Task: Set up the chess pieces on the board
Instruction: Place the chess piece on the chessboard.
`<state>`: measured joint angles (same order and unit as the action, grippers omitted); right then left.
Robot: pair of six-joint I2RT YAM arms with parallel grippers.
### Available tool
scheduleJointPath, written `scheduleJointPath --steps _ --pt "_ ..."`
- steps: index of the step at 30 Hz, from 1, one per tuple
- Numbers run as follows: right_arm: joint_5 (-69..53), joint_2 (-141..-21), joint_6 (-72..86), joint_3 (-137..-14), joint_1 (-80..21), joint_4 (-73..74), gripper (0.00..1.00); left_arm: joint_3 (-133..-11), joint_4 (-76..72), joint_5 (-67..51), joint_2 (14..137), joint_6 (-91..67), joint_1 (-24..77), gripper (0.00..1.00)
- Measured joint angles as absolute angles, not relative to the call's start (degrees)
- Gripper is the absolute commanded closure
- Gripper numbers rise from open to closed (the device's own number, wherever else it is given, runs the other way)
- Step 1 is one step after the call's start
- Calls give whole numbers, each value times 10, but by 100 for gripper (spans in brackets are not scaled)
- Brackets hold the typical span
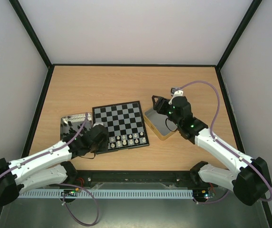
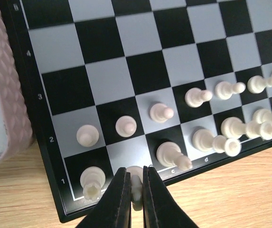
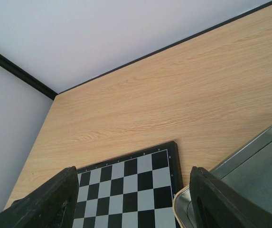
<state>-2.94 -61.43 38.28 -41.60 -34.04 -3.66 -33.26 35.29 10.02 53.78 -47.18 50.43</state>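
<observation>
The left gripper (image 2: 136, 179) is clenching one white piece (image 2: 134, 171) between its jaws at the near rank of the board (image 2: 102, 76); whether it is seated, I cannot tell. A corner piece (image 2: 92, 183) is standing just left of the jaws and a taller piece (image 2: 173, 156) just right. Opening wide is likely risking a knock to either neighbour. The right gripper (image 3: 135, 194) is hanging released, with a tin (image 3: 254, 166) under its right jaw.
</observation>
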Motion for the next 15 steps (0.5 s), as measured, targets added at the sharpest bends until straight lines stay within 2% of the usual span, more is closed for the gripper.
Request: scheduleJointPath --steps 15 --pt "-15 -619 387 -415 -340 -37 37 -301 289 109 587 -491 522 98"
